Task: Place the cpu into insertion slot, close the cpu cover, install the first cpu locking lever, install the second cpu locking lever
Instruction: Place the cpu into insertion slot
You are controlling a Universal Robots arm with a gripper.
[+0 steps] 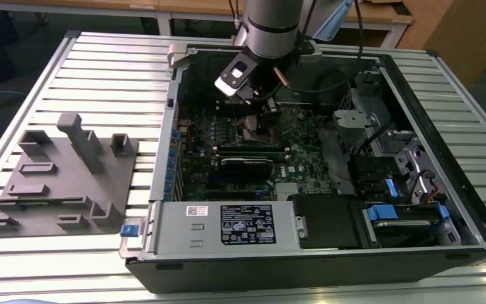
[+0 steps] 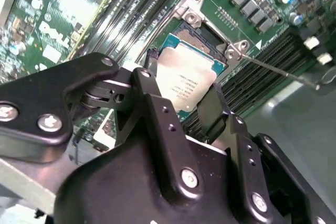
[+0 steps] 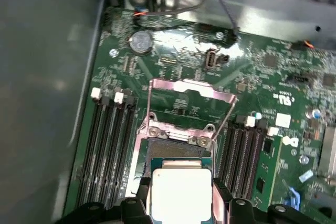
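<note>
We count one cpu (image 3: 181,195), one insertion slot (image 3: 176,148), one cpu cover (image 3: 191,88), one gripper (image 2: 178,84), one computer case (image 1: 445,158), eight memory slots (image 3: 107,145).

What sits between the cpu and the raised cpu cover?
In the first wrist view, the insertion slot, its dark centre exposed, lies between the cpu held by the gripper and the cpu cover.

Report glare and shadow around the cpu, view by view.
First wrist view: glare washes the cpu face almost white, and the green board beyond it shines in patches. Second wrist view: its face shows only a soft sheen, while bright streaks run along the memory slots. Exterior view: the case interior is dim under the arm.
</note>
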